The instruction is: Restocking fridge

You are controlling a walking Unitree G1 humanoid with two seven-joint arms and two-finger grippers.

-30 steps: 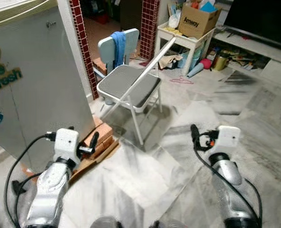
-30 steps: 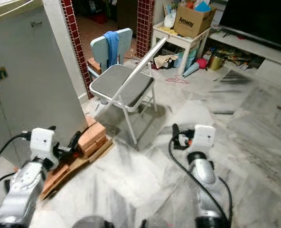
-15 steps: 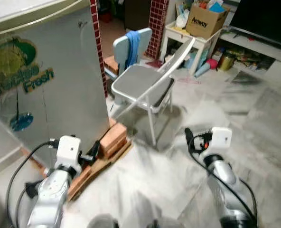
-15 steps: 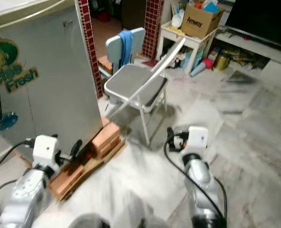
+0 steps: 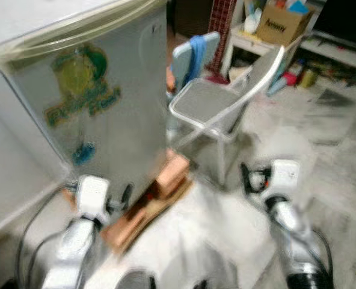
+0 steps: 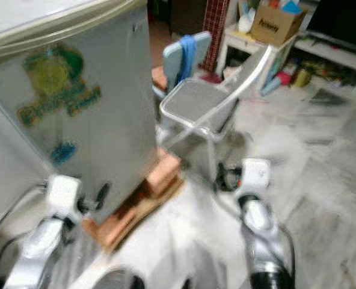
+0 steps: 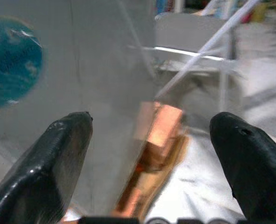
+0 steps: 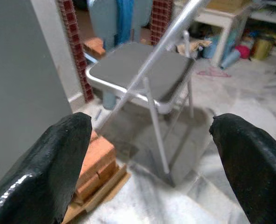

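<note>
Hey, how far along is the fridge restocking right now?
Barely begun. Done: the robot stands facing the fridge, whose door looks shut. In hand: nothing; the left gripper and right gripper are both open and empty, held low, the left near the bricks at the fridge's base, the right over open floor. Left: fetching items, opening the door and loading. No groceries visible; the head views are blurred.

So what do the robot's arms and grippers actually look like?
Both arms are shiny silver tubes ending in white boxy wrist blocks, with black cables looping alongside. The left gripper and right gripper each have two long, rounded, glossy black fingers.
</note>
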